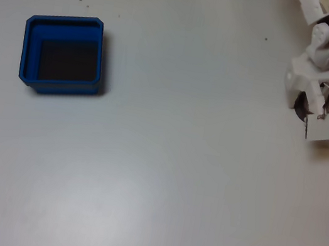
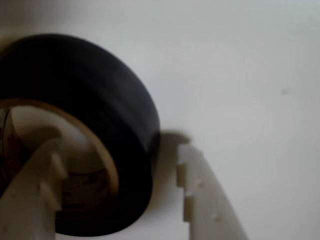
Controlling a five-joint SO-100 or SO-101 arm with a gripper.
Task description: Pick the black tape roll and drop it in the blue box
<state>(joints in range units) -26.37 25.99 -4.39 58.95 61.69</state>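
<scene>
The black tape roll lies flat on the white table, its beige core facing up. My gripper is open and straddles the roll's wall: one white finger sits inside the core, the other finger stands outside with a narrow gap to the tape. In the fixed view the gripper is at the far right, covering most of the tape roll, whose dark edges show on either side. The blue box, with a dark floor, sits far off at the left of the table.
The white arm with red and black wires reaches in from the top right corner. A few small dark specks dot the table behind the box. Open white table lies between the box and the gripper.
</scene>
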